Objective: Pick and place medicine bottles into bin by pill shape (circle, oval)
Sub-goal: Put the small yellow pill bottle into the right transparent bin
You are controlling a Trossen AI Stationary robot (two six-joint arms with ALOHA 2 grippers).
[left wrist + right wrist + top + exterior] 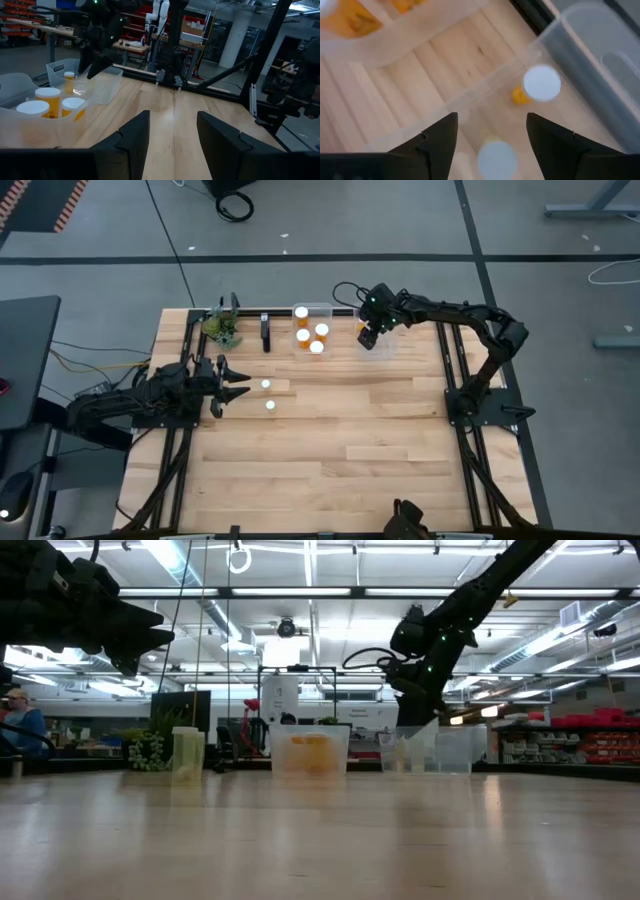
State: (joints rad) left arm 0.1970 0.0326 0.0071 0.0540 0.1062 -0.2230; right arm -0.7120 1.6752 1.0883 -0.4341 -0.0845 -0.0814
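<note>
Two medicine bottles [266, 385] [270, 404] show as white caps on the table, just right of my left gripper [235, 390], which hangs open and level. Several more bottles [316, 347] stand in a clear bin [312, 308] at the far edge. My right gripper [490, 135] is open and points down into a second clear bin [385, 348] to the right of the first. Two white-capped bottles [541, 83] [496, 157] lie in that bin below its fingers, untouched. The left wrist view shows a slim bottle [69, 80] there, under the right gripper [97, 65].
A small green plant [222, 330] and a dark upright piece [265, 332] stand at the far left of the table. A pale yellowish object [187, 753] sits left of the bins. Bare wood fills the near half. A person [20, 725] sits in the room beyond.
</note>
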